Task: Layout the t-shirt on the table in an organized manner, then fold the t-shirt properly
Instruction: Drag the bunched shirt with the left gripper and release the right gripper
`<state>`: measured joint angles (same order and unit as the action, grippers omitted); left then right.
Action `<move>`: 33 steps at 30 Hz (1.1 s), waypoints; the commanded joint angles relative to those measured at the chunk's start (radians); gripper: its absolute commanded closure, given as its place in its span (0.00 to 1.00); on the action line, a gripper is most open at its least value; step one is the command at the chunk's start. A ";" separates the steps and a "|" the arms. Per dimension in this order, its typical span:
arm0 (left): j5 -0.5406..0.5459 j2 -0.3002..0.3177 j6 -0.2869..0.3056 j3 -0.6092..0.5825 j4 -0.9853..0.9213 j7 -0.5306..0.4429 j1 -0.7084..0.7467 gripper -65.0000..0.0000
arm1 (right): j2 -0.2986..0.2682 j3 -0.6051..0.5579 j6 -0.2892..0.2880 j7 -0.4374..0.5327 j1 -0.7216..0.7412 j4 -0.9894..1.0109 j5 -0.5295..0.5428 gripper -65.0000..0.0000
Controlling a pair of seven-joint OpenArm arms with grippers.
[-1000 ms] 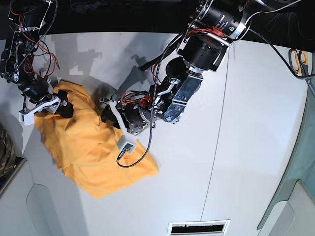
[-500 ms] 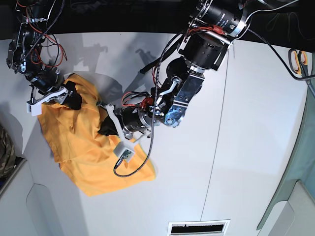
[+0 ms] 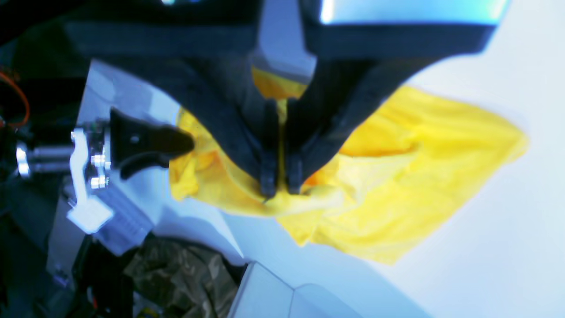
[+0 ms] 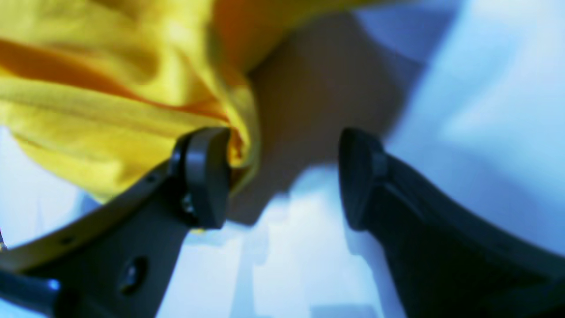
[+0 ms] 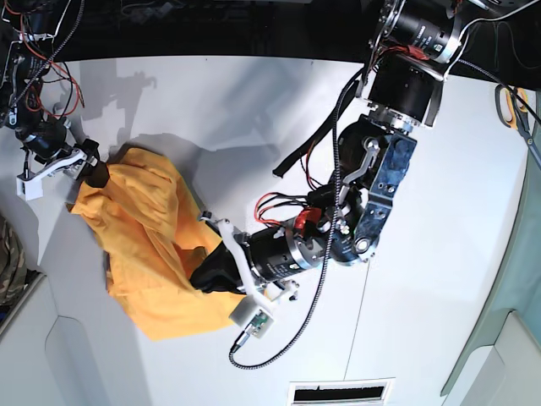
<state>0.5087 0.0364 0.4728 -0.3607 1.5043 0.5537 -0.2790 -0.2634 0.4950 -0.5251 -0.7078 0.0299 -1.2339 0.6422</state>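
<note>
Two grippers work one crumpled t-shirt (image 5: 139, 245), which lies bunched at the left of the white table (image 5: 254, 110) in the base view. At the far left, the right gripper (image 5: 91, 173) sits at the cloth's upper corner; its wrist view shows the jaws spread apart, one pad (image 4: 207, 176) touching the fabric. Lower centre, the left gripper (image 5: 211, 272) is pinched tight on a fold of the t-shirt.
</note>
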 commanded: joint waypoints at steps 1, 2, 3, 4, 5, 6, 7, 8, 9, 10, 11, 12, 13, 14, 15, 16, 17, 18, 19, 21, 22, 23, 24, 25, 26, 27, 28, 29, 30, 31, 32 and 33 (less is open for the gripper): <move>0.023 0.013 0.003 0.003 0.047 -0.033 -0.015 1.00 | -0.022 0.017 -0.006 0.019 0.011 -0.014 0.016 0.43; 0.023 0.032 0.003 0.007 0.079 -0.033 -0.001 1.00 | -0.022 0.029 -0.006 0.019 0.011 -0.014 0.020 0.43; 0.022 0.051 0.003 0.015 0.113 -0.033 0.015 1.00 | -0.022 0.039 -0.006 0.019 0.011 -0.014 0.024 0.43; 0.022 0.071 0.003 0.032 0.150 -0.033 0.031 1.00 | -0.022 0.048 -0.006 0.019 0.011 -0.014 0.028 0.43; 0.022 0.089 0.003 0.053 0.184 -0.033 0.048 1.00 | -0.022 0.053 -0.006 0.019 0.011 -0.014 0.029 0.43; 0.023 0.106 0.003 0.080 0.217 -0.033 0.062 1.00 | -0.022 0.057 -0.006 0.019 0.011 -0.014 0.028 0.43; 0.023 0.122 0.003 0.110 0.245 -0.033 0.073 1.00 | -0.022 0.057 -0.006 0.019 0.011 -0.014 0.028 0.43; 0.024 0.137 0.003 0.141 0.266 -0.033 0.081 1.00 | -0.022 0.057 -0.006 0.019 0.011 -0.014 0.029 0.43; 0.026 0.151 0.003 0.171 0.282 -0.032 0.084 1.00 | -0.021 0.057 -0.006 0.019 0.011 -0.014 0.032 0.43; 0.032 0.163 0.003 0.199 0.291 -0.025 0.083 1.00 | -0.021 0.057 -0.006 0.018 0.011 -0.014 0.038 0.43; 0.040 0.172 0.003 0.222 0.295 -0.022 0.082 1.00 | -0.022 0.057 -0.007 0.016 0.011 -0.014 0.049 0.43; 0.050 0.182 0.003 0.243 0.297 -0.022 0.082 1.00 | -0.021 0.057 -0.014 0.008 0.010 -0.014 0.065 0.43; 0.064 0.189 0.003 0.258 0.297 -0.021 0.082 1.00 | -0.021 0.057 -0.037 -0.007 0.011 -0.014 0.093 0.43; 0.074 0.196 0.003 0.267 0.297 -0.018 0.082 1.00 | -0.021 0.055 -0.060 -0.031 0.011 -0.014 0.132 0.43; 0.078 0.198 0.003 0.270 0.297 -0.010 0.082 1.00 | -0.018 0.052 -0.067 -0.057 0.011 -0.016 0.176 0.43; 0.078 0.198 0.003 0.270 0.297 -0.002 0.082 1.00 | -0.014 0.044 -0.075 -0.084 0.011 -0.016 0.217 0.43; 0.079 0.196 0.003 0.270 0.297 0.002 0.083 1.00 | -0.008 0.032 -0.082 -0.107 0.011 -0.018 0.247 0.43; 0.080 0.196 0.003 0.270 0.297 0.005 0.083 1.00 | 0.002 0.019 -0.083 -0.117 0.011 -0.021 0.256 0.43; 0.080 0.197 0.003 0.269 0.297 0.005 0.083 1.00 | 0.014 0.001 -0.084 -0.119 0.011 -0.026 0.254 0.43; 0.080 0.197 0.003 0.270 0.298 0.005 0.082 1.00 | 0.038 -0.045 -0.084 -0.109 0.011 -0.029 0.233 0.43; 0.089 0.197 0.003 0.269 0.301 0.005 0.082 1.00 | 0.049 -0.072 -0.084 -0.090 0.011 -0.029 0.219 0.43; 0.103 0.196 0.003 0.269 0.303 0.005 0.082 1.00 | 0.060 -0.098 -0.083 -0.063 0.011 -0.029 0.194 0.43; 0.121 0.196 0.005 0.269 0.306 0.005 0.082 1.00 | 0.071 -0.122 -0.080 -0.023 0.011 -0.029 0.157 0.43; 0.135 0.196 0.019 0.269 0.312 0.006 0.082 1.00 | 0.083 -0.143 -0.073 0.024 0.011 -0.029 0.114 0.43; 0.146 0.196 0.037 0.269 0.319 0.010 0.082 1.00 | 0.094 -0.159 -0.069 0.074 0.011 -0.029 0.068 0.43; 0.155 0.196 0.050 0.269 0.329 0.016 0.082 1.00 | 0.103 -0.171 -0.058 0.122 0.012 -0.029 0.022 0.43; 0.167 0.196 0.058 0.269 0.340 0.025 0.083 1.00 | 0.113 -0.177 -0.044 0.164 0.015 -0.029 -0.021 0.43; 0.175 0.196 0.063 0.269 0.351 0.035 0.083 1.00 | 0.124 -0.180 -0.032 0.199 0.021 -0.028 -0.060 0.43; 0.183 0.196 0.063 0.269 0.362 0.047 0.083 1.00 | 0.135 -0.179 -0.014 0.223 0.031 -0.026 -0.096 0.43; 0.190 0.197 0.063 0.269 0.372 0.056 0.083 1.00 | 0.145 -0.180 0.008 0.239 0.043 -0.025 -0.124 0.43; 0.191 0.196 0.063 0.269 0.380 0.065 0.084 1.00 | 0.153 -0.181 0.028 0.243 0.057 -0.024 -0.149 0.43; 0.191 0.196 0.063 0.269 0.387 0.071 0.084 1.00 | 0.161 -0.184 0.034 0.243 0.075 -0.021 -0.169 0.43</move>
<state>0.6746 0.2302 0.5251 -0.0944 1.8706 0.6533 -0.1749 -0.0986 0.3134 -0.4816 -0.4931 0.0811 -1.2392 0.4549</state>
